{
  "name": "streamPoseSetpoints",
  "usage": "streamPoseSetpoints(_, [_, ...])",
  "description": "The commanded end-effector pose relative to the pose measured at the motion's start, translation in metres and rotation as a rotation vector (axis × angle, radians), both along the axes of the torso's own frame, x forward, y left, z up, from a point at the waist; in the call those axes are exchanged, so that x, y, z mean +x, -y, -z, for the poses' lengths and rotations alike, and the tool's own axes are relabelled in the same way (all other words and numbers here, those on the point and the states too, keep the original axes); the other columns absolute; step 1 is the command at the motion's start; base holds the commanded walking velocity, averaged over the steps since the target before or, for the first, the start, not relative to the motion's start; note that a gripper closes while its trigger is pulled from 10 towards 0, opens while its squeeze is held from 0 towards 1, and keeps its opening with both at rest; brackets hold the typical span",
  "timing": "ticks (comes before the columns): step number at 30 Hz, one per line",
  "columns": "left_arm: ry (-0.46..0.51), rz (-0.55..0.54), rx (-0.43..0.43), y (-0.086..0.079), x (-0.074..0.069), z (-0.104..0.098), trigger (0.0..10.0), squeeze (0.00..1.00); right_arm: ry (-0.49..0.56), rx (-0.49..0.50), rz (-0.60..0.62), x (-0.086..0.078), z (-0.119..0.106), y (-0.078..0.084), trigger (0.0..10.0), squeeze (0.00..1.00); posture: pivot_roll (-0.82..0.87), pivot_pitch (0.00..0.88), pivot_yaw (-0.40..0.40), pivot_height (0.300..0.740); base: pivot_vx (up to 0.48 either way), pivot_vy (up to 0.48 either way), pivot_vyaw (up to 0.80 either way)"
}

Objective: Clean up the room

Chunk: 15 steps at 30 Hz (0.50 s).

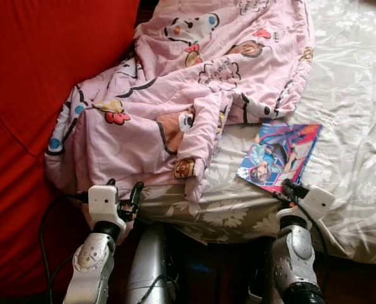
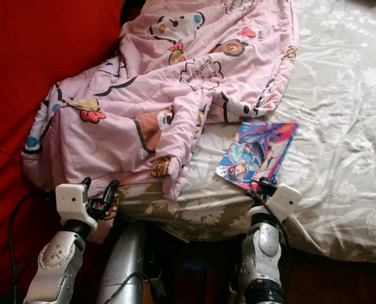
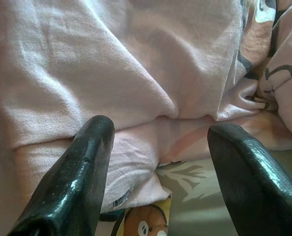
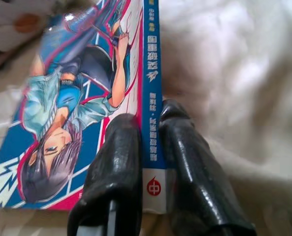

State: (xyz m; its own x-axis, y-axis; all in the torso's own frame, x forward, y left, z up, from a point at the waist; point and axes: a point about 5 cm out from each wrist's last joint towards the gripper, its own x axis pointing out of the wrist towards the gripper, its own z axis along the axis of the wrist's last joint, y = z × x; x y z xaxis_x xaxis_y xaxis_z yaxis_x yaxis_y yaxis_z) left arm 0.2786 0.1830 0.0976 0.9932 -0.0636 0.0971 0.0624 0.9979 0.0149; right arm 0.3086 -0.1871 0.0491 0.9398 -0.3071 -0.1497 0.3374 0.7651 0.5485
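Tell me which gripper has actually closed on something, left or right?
The right gripper: its fingers pinch the spine edge of the comic book. The left gripper is open, by the pink blanket.

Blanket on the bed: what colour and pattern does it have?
The blanket is pale pink with cartoon characters, bows and black lettering; the left eye view shows it best.

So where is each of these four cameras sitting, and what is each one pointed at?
Left eye view: on the head, looking down at the bed, the pink blanket and the comic book; both silver arms show.
Right eye view: beside it, same scene, slightly shifted.
Left wrist view: on the left arm, looking along the open left gripper at the blanket's edge.
Right wrist view: on the right arm, its right gripper closed on the comic book's spine.
Shared: the comic book appears in both eye views and the right wrist view.
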Motion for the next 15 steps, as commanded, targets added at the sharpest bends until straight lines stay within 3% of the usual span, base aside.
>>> streamPoseSetpoints(1, [-0.027,-0.009,0.012,-0.003,-0.004,0.007,10.0,0.00,-0.071,0.122,-0.005,-0.015,0.022,0.000,0.0,0.00,0.06,0.297,0.042,0.582,0.000,0.000,0.00])
streamPoseSetpoints(5, [-0.025,-0.010,0.012,-0.003,-0.005,0.007,10.0,0.00,-0.124,0.135,-0.136,-0.023,0.034,-0.017,0.0,0.00,0.06,0.300,0.042,0.582,0.000,0.000,0.00])
streamPoseSetpoints(13, [-0.027,-0.011,0.011,-0.003,-0.006,0.009,10.0,0.00,-0.140,0.158,-0.189,-0.035,0.043,-0.022,0.0,0.00,0.05,0.304,0.038,0.582,0.000,0.000,0.00])
streamPoseSetpoints(14, [-0.028,-0.011,0.012,-0.003,-0.006,0.009,10.0,0.00,-0.137,0.156,-0.192,-0.035,0.042,-0.022,0.6,0.00,0.05,0.306,0.038,0.582,0.000,0.000,0.00])
streamPoseSetpoints(15, [-0.028,-0.011,0.012,-0.002,-0.007,0.009,10.0,0.00,-0.138,0.150,-0.196,-0.034,0.042,-0.022,4.5,0.00,0.05,0.306,0.037,0.582,0.000,0.000,0.00])
